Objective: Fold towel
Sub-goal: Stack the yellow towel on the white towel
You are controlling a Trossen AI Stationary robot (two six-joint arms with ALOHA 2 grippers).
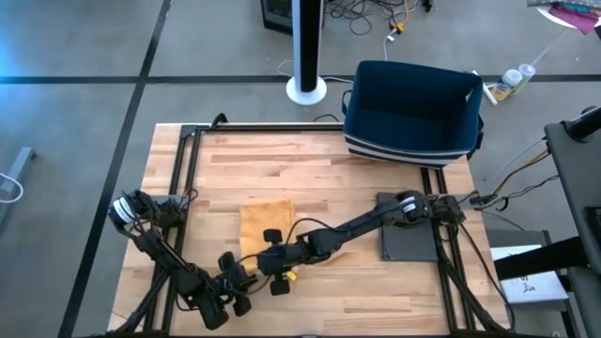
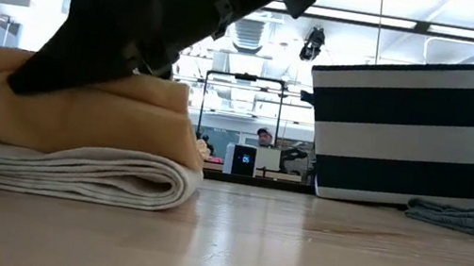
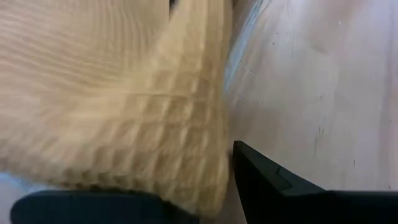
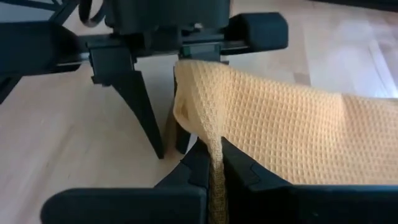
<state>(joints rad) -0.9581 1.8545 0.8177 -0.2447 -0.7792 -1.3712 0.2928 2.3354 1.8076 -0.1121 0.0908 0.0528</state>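
Towel (image 4: pixel 292 134), yellow waffle-weave, pinched by both right gripper (image 4: pixel 214 165) and left gripper (image 4: pixel 163 134).

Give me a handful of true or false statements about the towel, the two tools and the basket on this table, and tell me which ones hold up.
1. The right tool is shut on the yellow towel. True.
2. The striped basket sits on top of the towel. False: it stands apart from it, at the table's far edge.
3. The left tool is at the towel's near edge. True.
4. The towel lies spread flat in a single layer. False: the low view shows stacked folded layers.
5. A dark grey cloth lies to the right of the towel. True.
6. The right tool is parked over the basket. False: it reaches across to the towel.
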